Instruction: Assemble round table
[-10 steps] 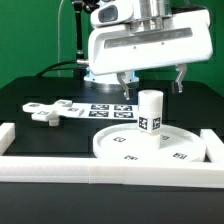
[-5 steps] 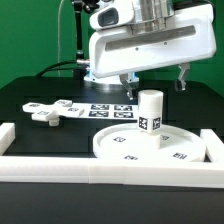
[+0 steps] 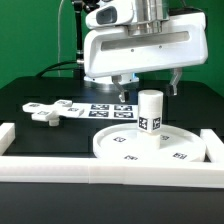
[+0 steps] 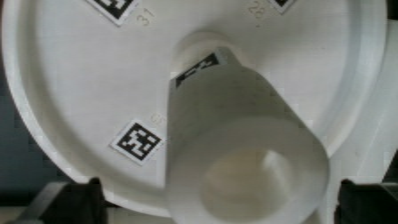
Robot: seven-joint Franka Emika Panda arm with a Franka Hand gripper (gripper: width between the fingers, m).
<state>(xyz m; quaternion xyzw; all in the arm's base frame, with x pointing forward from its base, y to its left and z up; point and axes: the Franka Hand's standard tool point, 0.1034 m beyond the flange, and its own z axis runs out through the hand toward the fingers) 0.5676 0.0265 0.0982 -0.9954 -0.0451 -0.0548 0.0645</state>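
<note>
Hovering over the leg, the arm's fingers stand well apart, one on either side of it and just above its top, clamped on nothing. The leg stands upright near the middle of the disc, which lies flat with its rim up. The wrist view looks straight down the leg onto the disc; whether the leg is fully seated in the disc I cannot tell. The foot lies loose beyond the disc, toward the exterior view's left and well apart from it.

To my eye the leg-to-disc step is in hand. The next move calls for a straight drop so the fingers straddle the leg, a squeeze on its sides, then probably a twist to tighten it, all without tipping it or dragging the disc. The foot would come after that.

The surface is black. White rails run along the near side of the disc and turn up past either end of it, and the marker board lies flat just behind the disc. A green backdrop hangs behind it all.
</note>
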